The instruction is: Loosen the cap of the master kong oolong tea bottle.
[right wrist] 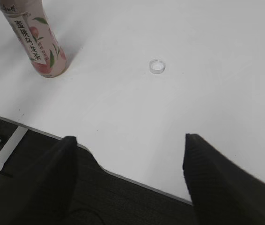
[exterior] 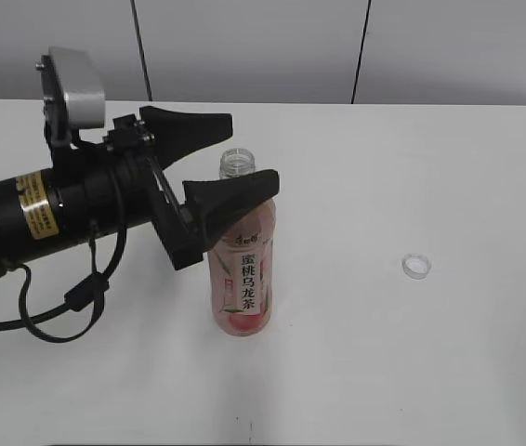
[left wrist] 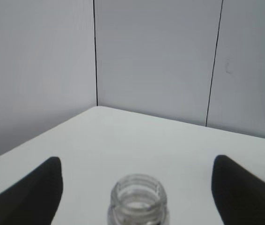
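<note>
One bottle, one cap, two grippers: cap already off, lying apart on the table.

The master kong oolong tea bottle (exterior: 242, 269) stands upright left of centre, neck open. The left gripper (exterior: 230, 153) straddles the neck with jaws spread wide and clear of it, probably to steady or release. The cap (exterior: 415, 266) rests open side up, well to the right. The right gripper (right wrist: 128, 173) hangs wide and empty off the table (exterior: 384, 372) edge.

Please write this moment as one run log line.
cap: off, on table | bottle: upright, neck open | left gripper: open beside neck | right gripper: open, empty
</note>
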